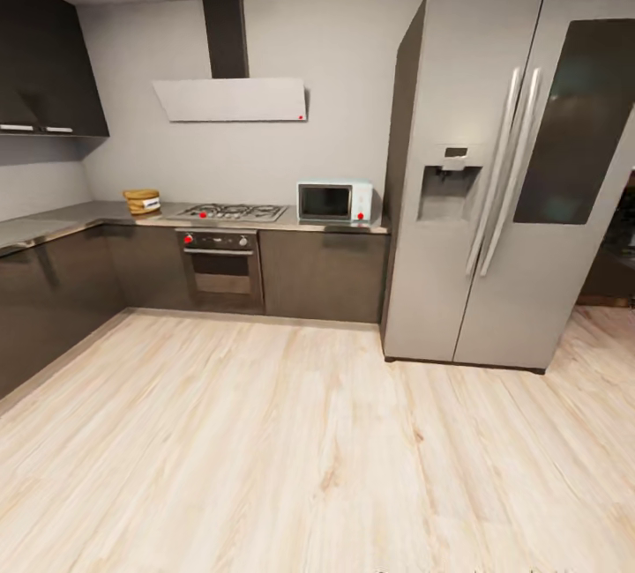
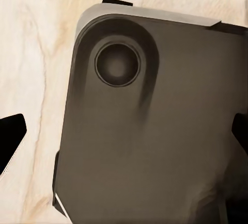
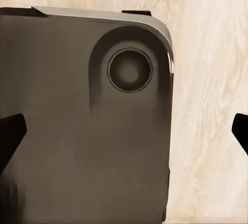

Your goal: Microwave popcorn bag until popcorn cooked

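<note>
Across the kitchen, the small orange-brown popcorn bag (image 1: 141, 201) stands on the light-grey countertop (image 1: 79, 216), left of the gas hob. The pale mint microwave (image 1: 333, 202) sits on the same countertop right of the hob, its dark glass door closed. In the left wrist view my left gripper (image 2: 124, 133) is open, its black fingertips (image 2: 11, 133) far apart at the frame's edges, hanging over my dark base (image 2: 155, 131). My right gripper (image 3: 125, 133) is open in the same way, with nothing between its fingertips (image 3: 10, 136). Both grippers are far from the bag.
The steel hob (image 1: 231, 212) sits above a black oven (image 1: 220, 264), under a white hood (image 1: 231, 100). A tall grey fridge (image 1: 494, 167) stands right of the microwave. Dark cabinets (image 1: 44, 308) run along the left wall. Wide light wooden floor (image 1: 265, 450) lies between me and the counter.
</note>
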